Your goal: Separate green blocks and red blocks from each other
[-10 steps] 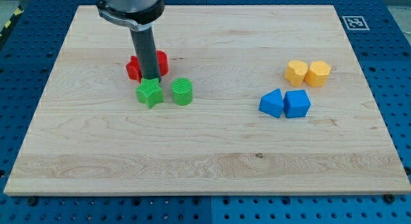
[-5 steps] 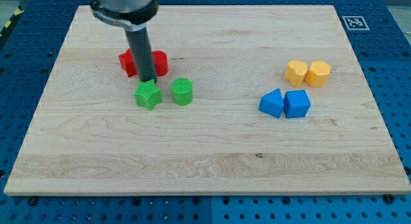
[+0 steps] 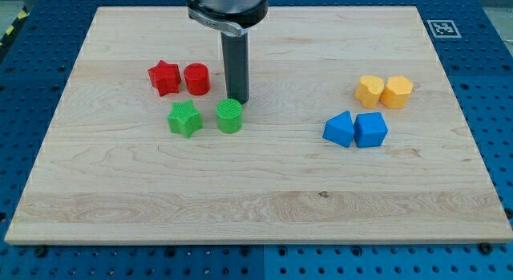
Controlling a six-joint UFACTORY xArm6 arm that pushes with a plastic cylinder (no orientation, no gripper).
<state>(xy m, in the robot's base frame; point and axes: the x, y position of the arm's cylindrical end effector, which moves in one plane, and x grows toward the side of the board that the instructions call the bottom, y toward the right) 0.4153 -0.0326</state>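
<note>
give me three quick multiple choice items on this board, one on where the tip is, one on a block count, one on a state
1. Where is my tip?
A. just above the green cylinder
B. between the blue blocks
C. at the board's bottom edge

2. How many blocks are on the wooden board?
A. six
B. eight
C. ten

3. Red star and red cylinder are:
A. stacked
B. side by side
C. at opposite corners

Answers:
1 A, the rod ends by that block's upper right edge.
2 B, two per colour, four colours.
3 B, they sit next to each other.
</note>
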